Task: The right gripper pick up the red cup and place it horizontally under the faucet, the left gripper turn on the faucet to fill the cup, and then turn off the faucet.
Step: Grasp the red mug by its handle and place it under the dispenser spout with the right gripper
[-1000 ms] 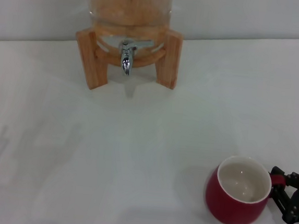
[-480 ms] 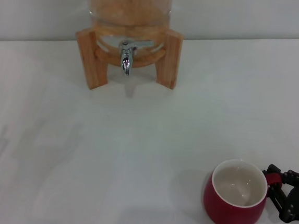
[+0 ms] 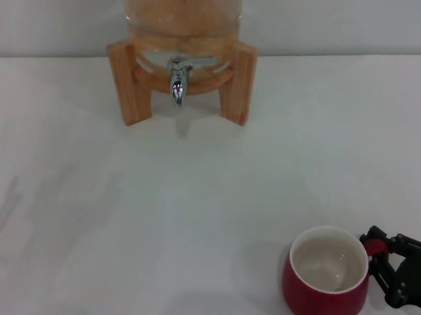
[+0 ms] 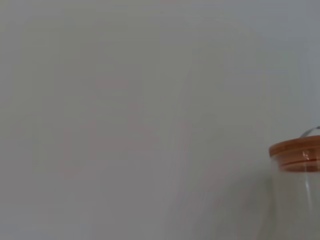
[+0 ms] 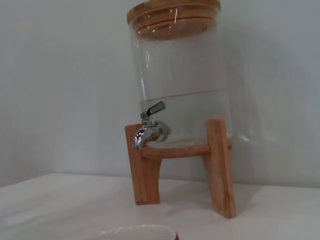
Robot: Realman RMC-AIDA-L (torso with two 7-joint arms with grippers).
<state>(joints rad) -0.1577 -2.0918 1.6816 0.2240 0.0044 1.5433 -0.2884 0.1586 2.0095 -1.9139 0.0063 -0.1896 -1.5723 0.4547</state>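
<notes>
The right pincer (image 3: 380,262) has its black fingers closed on the small loop handle of the red cup (image 3: 324,287), which sits upright, glossy and rounded with an off-white inside, on the white table (image 3: 190,222), well apart from the chrome faucet (image 3: 177,79) of the clear dispenser (image 5: 182,70) on its wooden stand (image 3: 238,82).

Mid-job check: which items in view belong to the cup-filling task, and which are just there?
Task items:
- glossy dark-red ceramic cup, upright on the table
- small chrome faucet, nothing beneath its spout
- black-clawed right gripper, closed on the cup's handle
- clear glass dispenser with wooden lid

Just there:
- wooden stand
- white table
</notes>
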